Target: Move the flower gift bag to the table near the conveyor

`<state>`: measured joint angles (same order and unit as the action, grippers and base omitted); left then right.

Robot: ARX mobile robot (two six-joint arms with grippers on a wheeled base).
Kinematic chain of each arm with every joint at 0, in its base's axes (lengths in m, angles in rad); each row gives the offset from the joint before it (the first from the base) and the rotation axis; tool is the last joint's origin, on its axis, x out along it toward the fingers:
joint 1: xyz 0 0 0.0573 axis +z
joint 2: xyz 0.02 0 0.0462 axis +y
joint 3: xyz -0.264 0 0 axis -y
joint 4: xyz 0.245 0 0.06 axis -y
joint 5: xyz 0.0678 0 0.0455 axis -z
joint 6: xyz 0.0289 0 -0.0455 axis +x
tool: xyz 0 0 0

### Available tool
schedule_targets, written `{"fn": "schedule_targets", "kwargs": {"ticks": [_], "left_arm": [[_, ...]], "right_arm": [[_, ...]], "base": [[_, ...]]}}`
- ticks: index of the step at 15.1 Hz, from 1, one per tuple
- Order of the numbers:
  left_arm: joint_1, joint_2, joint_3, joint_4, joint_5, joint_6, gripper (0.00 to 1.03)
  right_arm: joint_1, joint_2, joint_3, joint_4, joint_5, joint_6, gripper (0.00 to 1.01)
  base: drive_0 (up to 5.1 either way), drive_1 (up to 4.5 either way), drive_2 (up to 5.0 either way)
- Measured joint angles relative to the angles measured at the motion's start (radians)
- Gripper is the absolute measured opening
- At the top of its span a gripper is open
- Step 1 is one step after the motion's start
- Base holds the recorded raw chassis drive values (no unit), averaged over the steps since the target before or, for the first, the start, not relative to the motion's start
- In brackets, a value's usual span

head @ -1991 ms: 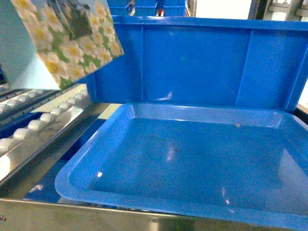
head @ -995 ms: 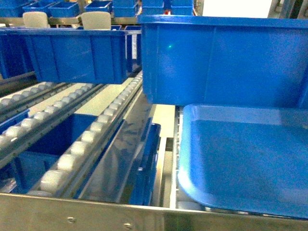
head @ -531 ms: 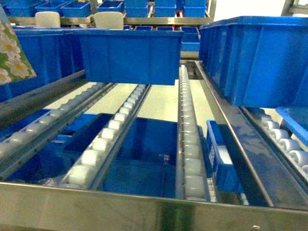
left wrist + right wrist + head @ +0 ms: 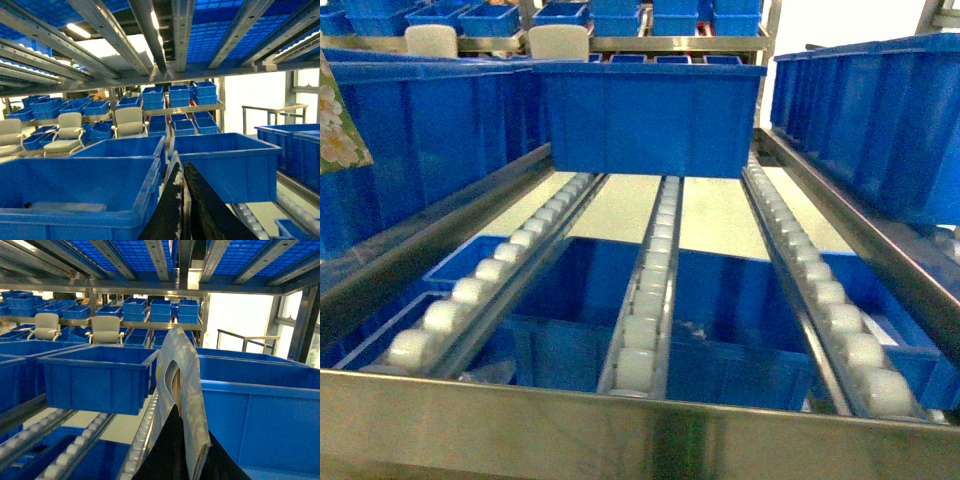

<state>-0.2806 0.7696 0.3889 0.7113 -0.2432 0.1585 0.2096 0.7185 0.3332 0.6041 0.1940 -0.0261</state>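
Observation:
The flower gift bag [image 4: 335, 120] shows only as a daisy-printed corner at the head view's left edge. Neither gripper appears there. In the left wrist view my left gripper [image 4: 183, 202] is shut, its black fingers [image 4: 215, 215] pinching a thin pale edge of the bag [image 4: 175, 162]. In the right wrist view my right gripper [image 4: 187, 452] is shut on the bag [image 4: 187, 385], whose cut-out handle rises above the fingers. The conveyor [image 4: 645, 300], a steel frame with rows of white rollers, fills the head view. The table is out of view.
Blue plastic bins sit on the roller lanes: one ahead in the middle [image 4: 645, 115], one on the left [image 4: 420, 140], a row on the right [image 4: 880, 120]. More bins lie under the rollers [image 4: 740, 320]. A steel front rail [image 4: 640, 425] runs across. Beige chairs [image 4: 558, 42] stand behind.
The head view has swung left: the blue tray and big bin slid out to the right and the roller lanes came in. The bag left the view, then returned at the left edge.

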Motion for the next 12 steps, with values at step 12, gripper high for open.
{"fn": "schedule_targets", "kwargs": {"ticks": [12], "left_arm": [[0.001,0.001,0.000,0.000,0.000,0.000,0.02]], "right_arm": [[0.000,0.000,0.000,0.004,0.000,0.000,0.02]], "base": [[-4.8,1.72,3.2]]}}
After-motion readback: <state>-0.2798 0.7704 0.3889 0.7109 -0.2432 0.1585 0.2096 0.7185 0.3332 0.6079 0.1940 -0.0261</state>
